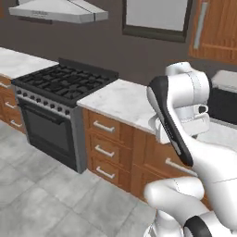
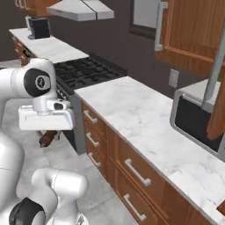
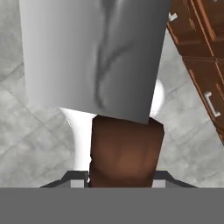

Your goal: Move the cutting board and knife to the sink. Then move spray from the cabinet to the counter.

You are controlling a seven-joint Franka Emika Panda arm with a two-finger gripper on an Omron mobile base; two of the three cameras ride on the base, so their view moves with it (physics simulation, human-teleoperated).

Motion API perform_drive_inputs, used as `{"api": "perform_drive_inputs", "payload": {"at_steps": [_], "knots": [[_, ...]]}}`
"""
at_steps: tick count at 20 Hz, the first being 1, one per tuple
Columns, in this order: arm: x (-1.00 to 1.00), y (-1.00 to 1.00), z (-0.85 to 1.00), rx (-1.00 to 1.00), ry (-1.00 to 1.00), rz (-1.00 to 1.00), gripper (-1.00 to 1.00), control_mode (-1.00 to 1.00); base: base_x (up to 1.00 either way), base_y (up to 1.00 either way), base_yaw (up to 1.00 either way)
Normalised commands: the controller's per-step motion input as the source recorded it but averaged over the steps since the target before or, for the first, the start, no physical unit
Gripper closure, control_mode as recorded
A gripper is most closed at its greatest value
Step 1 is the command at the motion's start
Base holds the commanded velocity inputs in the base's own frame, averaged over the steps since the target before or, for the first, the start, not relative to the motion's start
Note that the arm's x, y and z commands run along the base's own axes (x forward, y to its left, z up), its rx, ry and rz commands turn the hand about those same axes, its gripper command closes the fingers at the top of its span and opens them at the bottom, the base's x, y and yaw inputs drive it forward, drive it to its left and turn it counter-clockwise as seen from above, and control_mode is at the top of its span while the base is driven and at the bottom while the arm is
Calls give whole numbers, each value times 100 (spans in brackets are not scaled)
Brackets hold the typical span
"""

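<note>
while knife (image 3: pixel 94 57) sits clamped by its handle in gripper (image 3: pixel 122 177), blade pointing away from the hand over grey floor (image 3: pixel 26 127), step in hand judged as carrying it to the sink. handle end also peeking out below the hand in right base view (image 2: pixel 47 138), held off the near side of the drawers (image 2: pixel 132 173), left of the counter (image 2: pixel 136 118). fingers closed tight on the wooden handle, blade broad and front-heavy, so best kept level and moved slowly, no wrist jerks, blade kept off the drawer fronts and counter edge on the way up. sink not seen, likely needs a base drive first. cutting board and spray not spotted. brown sliver at far right counter edge too small to tell.

counts: one knife, one stove (image 1: pixel 65 83), one hood (image 1: pixel 58 10), one dark appliance (image 2: pixel 197 123) on the right of the counter, one small black box (image 2: pixel 38 27) on the far left counter, several wall cabinet doors (image 2: pixel 193 35) in part.
</note>
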Motion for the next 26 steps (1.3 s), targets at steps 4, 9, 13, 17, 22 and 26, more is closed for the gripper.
{"api": "perform_drive_inputs", "payload": {"at_steps": [4, 9, 13, 17, 22, 26], "knots": [[0, 0, 0, 0, 0, 0, 100, 100, -16, 0, 100], [0, 0, 0, 0, 0, 0, 100, 100, -15, 1, 100], [0, 0, 0, 0, 0, 0, 100, 100, -8, 1, 100], [0, 0, 0, 0, 0, 0, 100, 100, 93, -33, 50], [0, 0, 0, 0, 0, 0, 100, 100, 100, -43, 11], [0, 0, 0, 0, 0, 0, 100, 100, 100, -51, 4]]}}
